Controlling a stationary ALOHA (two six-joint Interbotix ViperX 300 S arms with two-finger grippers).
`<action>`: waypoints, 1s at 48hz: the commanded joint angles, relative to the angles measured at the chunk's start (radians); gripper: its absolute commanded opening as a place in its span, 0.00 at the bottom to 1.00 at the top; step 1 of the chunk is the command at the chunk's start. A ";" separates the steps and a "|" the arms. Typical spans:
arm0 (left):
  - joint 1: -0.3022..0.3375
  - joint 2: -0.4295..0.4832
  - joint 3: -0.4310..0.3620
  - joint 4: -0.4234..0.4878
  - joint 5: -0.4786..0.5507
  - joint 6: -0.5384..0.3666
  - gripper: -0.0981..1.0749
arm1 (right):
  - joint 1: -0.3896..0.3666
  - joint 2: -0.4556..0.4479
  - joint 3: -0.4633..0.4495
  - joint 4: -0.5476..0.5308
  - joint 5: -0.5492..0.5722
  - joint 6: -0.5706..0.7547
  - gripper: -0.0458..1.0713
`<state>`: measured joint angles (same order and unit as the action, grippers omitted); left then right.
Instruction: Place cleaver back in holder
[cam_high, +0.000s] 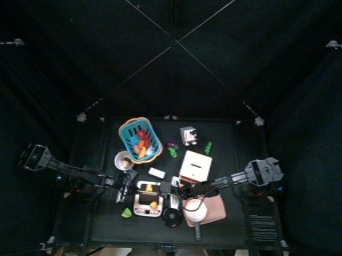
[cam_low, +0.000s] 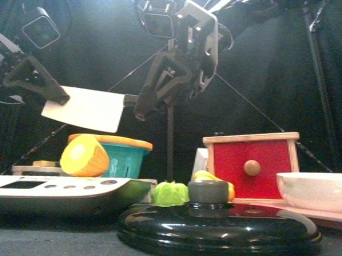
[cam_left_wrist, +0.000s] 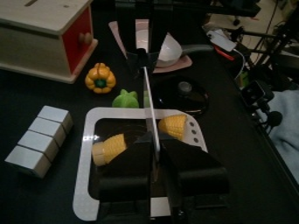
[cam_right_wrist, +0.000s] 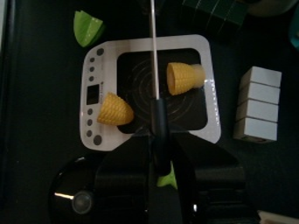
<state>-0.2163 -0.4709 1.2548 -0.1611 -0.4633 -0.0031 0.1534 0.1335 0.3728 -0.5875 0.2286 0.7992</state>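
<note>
Above the desk front, your left gripper and right gripper both sit clamped on the cleaver, which you hold airborne over the white scale. You find the holder well apart, farther back, near the teal basket.

Dim pen, overhead light, blurry fgd.
</note>
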 joint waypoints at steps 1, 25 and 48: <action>0.037 -0.005 -0.031 0.003 -0.018 0.005 0.63 | -0.009 -0.066 -0.037 -0.002 -0.006 0.002 0.49; 0.189 -0.044 -0.074 0.046 -0.054 0.020 0.96 | -0.012 -0.124 -0.023 0.064 0.098 0.005 0.49; 0.339 -0.212 -0.098 0.175 -0.028 0.020 0.96 | -0.110 -0.253 -0.057 0.230 0.327 0.012 0.49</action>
<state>0.0890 -0.6565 1.1842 -0.0123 -0.4955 0.0153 0.0736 -0.0614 0.3467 -0.4050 0.5139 0.8115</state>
